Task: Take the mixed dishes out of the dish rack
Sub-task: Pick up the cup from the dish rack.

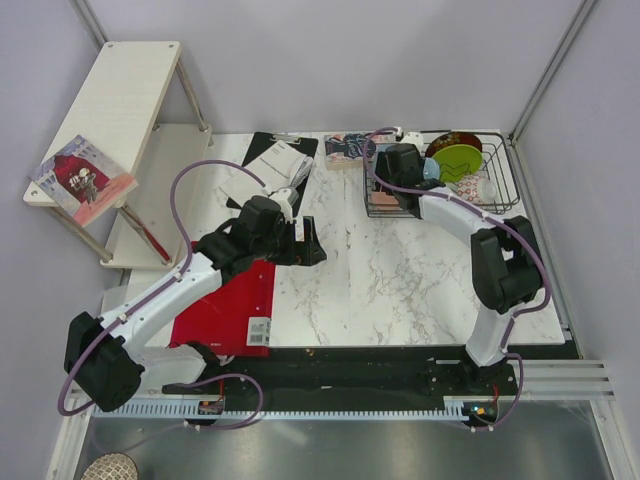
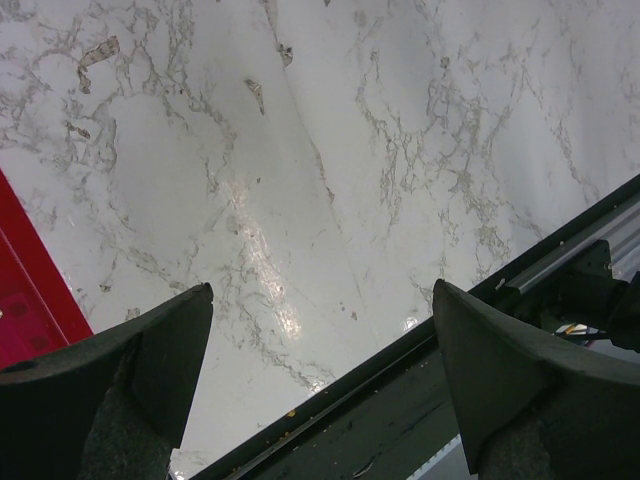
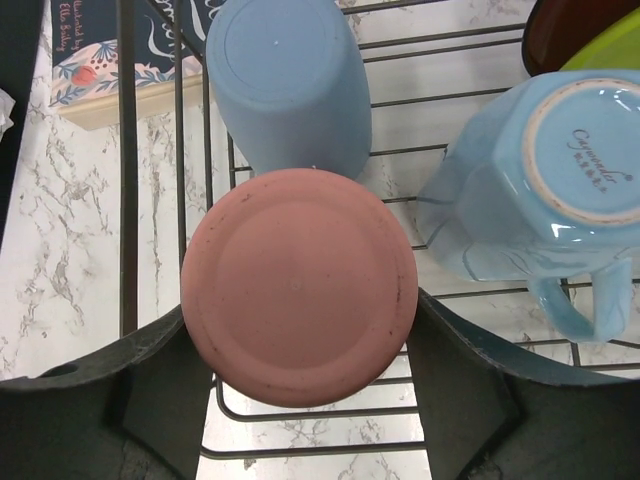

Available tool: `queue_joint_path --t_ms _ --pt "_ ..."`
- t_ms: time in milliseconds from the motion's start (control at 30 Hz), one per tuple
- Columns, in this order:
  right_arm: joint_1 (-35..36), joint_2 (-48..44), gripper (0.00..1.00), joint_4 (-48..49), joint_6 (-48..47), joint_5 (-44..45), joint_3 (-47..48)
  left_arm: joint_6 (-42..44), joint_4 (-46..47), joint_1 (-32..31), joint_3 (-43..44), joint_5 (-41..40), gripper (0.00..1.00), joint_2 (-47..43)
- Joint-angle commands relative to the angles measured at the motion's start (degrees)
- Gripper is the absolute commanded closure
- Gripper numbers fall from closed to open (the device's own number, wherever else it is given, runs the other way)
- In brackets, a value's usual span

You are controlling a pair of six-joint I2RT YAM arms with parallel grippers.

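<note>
At 1 o'clock on the bench (image 1: 400, 280), inside the rack (image 1: 505, 200), the right pincer (image 3: 305, 325) straddles the upturned pink cup (image 3: 299, 287); whether it grips cannot be told. The grey-blue cup (image 3: 288, 85) sits just beside at 12 o'clock, the mug (image 3: 530, 180) at 2. The left pincer (image 2: 320, 370) hangs open over the bench.

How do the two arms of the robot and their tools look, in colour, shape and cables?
Both the left arm and the right arm have white rounded links joined by bulky black joints. A thin purple cable loops loosely along each arm. The left tool and the right tool each carry two matt black, wedge-shaped fingers. No markings are legible.
</note>
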Motion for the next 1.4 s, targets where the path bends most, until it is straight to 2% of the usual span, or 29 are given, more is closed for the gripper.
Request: queue_joint_path --t_ms 0,67,167,200,233,433,533,700,767,900,933,1000,1033,1133,1200,1367 --pt "-0.1 -5.2 0.61 3.3 -0.1 1.4 -0.9 1.1 2.1 -0.1 -0.2 1.0 0.04 0.2" --pt "0.1 -7.5 0.68 3.0 0.5 1.3 -2.1 1.1 2.1 -0.2 -0.4 1.0 0.04 0.1" --pt "1.0 -13.0 0.85 2.5 2.9 0.5 -4.8 1.1 2.0 -0.2 -0.4 0.8 0.04 0.3" --pt "1.4 -14.8 0.98 2.4 3.4 0.1 -5.6 1.1 2.0 -0.2 -0.4 1.1 0.04 0.3" --pt "2.0 -19.0 1.0 2.3 4.2 -0.3 -7.3 1.1 2.2 -0.2 -0.4 1.3 0.04 0.4" --pt "9.1 -35.1 1.0 4.4 4.8 -4.1 -15.1 1.3 3.3 -1.7 -1.3 0.5 0.03 -0.1" --pt "9.6 -45.1 1.0 4.8 8.1 -6.2 -19.6 2.0 3.3 -4.8 -1.3 -2.2 0.03 0.1" --pt "9.6 -54.2 1.0 5.5 13.0 -8.8 -27.3 1.5 4.7 -7.0 -1.1 -1.8 0.01 -1.6" --pt "9.6 -58.4 1.0 9.7 15.1 -11.3 -32.9 0.5 7.2 -6.9 -1.9 -1.0 0.01 -4.0" --pt "9.6 -64.5 1.0 21.4 23.4 -18.1 -43.5 -4.2 20.4 -6.9 -9.4 5.0 0.0 -12.5" --pt "9.6 -66.5 1.0 28.2 27.7 -19.1 -47.9 -5.6 28.8 -6.9 -11.3 5.9 0.01 -16.2" --pt "9.5 -67.6 1.0 39.7 32.0 -20.3 -52.1 -10.4 36.4 -6.9 -16.7 7.0 0.01 -19.3" --pt "9.5 -67.6 1.0 43.5 37.0 -22.0 -55.7 -13.0 43.5 -6.8 -18.4 7.3 0.01 -21.3" --pt "9.5 -64.2 1.0 58.9 43.7 -24.7 -60.9 -16.0 58.1 -6.9 -25.8 8.9 0.01 -24.3" --pt "9.5 -61.8 1.0 67.4 48.0 -27.0 -62.2 -16.5 59.8 -6.9 -27.6 9.5 0.01 -24.8" --pt "9.6 -55.7 1.0 74.6 51.3 -28.8 -64.2 -16.8 60.7 -6.8 -27.5 12.1 0.01 -23.5"
